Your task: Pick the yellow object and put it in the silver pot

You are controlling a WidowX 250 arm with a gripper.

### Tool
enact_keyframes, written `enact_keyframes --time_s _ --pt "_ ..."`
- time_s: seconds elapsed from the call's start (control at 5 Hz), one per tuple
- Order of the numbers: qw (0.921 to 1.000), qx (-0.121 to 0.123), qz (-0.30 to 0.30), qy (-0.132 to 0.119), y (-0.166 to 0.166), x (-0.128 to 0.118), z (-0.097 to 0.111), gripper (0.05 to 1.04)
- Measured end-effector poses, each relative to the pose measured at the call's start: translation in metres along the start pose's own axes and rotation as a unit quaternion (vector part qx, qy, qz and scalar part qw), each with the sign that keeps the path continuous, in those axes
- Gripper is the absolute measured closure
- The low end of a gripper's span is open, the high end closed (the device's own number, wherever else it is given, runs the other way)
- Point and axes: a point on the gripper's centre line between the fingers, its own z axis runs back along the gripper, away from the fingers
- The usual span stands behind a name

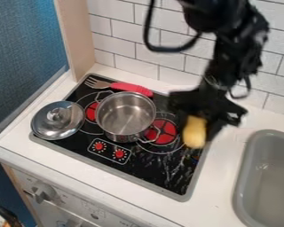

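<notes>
The black two-finger gripper (198,123) hangs over the right side of the black stovetop with red burner rings (177,179), pinching the yellow oblong object (195,133), which sits outside the shiny silver metal pot (125,116), to its right. Just left of the pot lies a round silver lid with a knob (57,120), and behind it a silver fork with a red handle (131,88). The stovetop is set in a white counter (100,174), with a grey sink basin (246,170) at the right. White brick-pattern tiles (135,40) line the wall behind; a pale upright board (75,35) and a blue textured surface (23,57) stand at the left. Below the counter, the front panel (79,208) carries knobs.
</notes>
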Motion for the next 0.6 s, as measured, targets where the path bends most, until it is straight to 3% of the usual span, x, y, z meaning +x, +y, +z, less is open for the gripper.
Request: enact_keyframes --time_s 0.2,0.6 --pt "0.9971 0.000 0.077 -0.004 0.047 0.009 0.011 0.467" --pt "0.9880 0.033 0.148 -0.029 0.093 0.018 -0.003 0.466"
